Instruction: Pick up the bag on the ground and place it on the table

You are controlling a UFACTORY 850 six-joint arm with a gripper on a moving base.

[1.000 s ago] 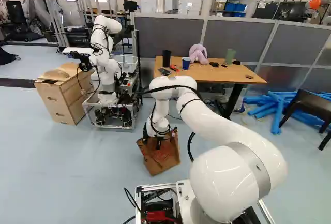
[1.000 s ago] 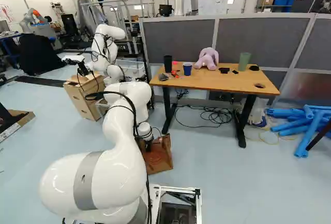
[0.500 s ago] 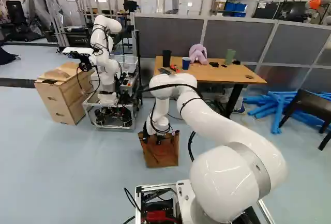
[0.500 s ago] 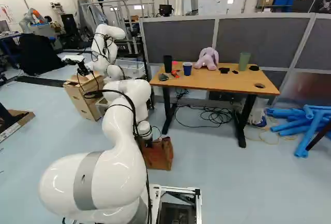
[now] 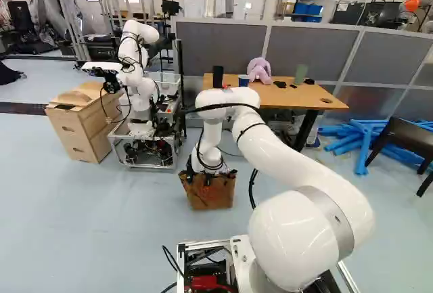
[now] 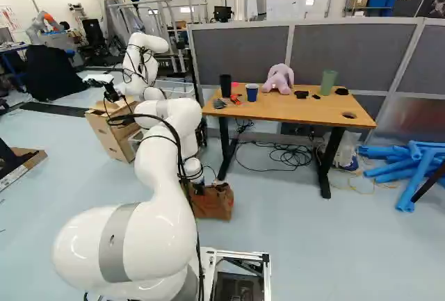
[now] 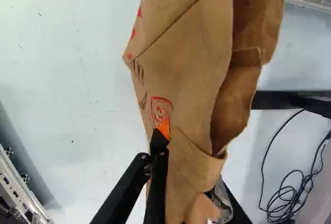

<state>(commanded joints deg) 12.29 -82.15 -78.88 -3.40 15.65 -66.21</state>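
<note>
The black two-fingered gripper (image 7: 192, 163) pinches the brown paper bag (image 5: 211, 195), which hangs beneath it; the black-legged, wooden-topped table (image 6: 292, 108) lies ahead, rightward and higher, so the carry likely needs more lift first.

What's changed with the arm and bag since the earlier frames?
The arm's far bend has risen. The bag has straightened from its slant, its bottom edge now higher in both base views; I can't tell if it is off the floor. The gripper has it between its fingers. Base and table stayed put.
</note>
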